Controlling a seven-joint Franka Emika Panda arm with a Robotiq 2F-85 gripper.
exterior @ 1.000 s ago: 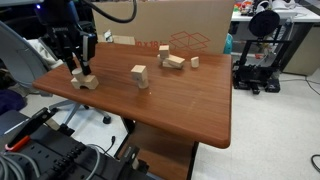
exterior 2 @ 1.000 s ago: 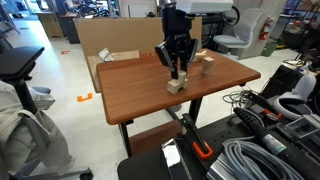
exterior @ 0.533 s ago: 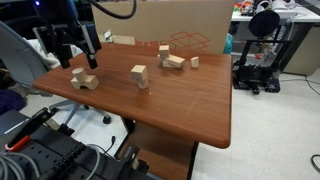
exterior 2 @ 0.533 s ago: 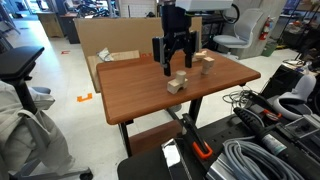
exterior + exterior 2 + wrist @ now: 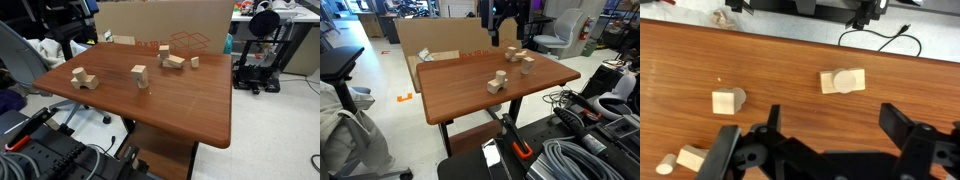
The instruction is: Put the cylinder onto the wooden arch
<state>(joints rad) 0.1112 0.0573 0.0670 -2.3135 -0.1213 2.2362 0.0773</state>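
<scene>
We see the cylinder [image 5: 847,79] sitting on top of the wooden arch [image 5: 826,83], touching it. Our gripper [image 5: 815,142] hangs well above both, its jaws spread wide and holding nothing.

You have lifted the gripper [image 5: 506,18] clear of the cylinder [image 5: 500,75]. A second ago its jaws stood low around that piece on the wooden arch [image 5: 496,87], and half a second ago they hung just above it. Now, in an exterior view, they are high at 12 o'clock from it, near the top edge. In the wrist view the jaws are spread wide, well apart from the cylinder sitting free on the wooden arch
</scene>
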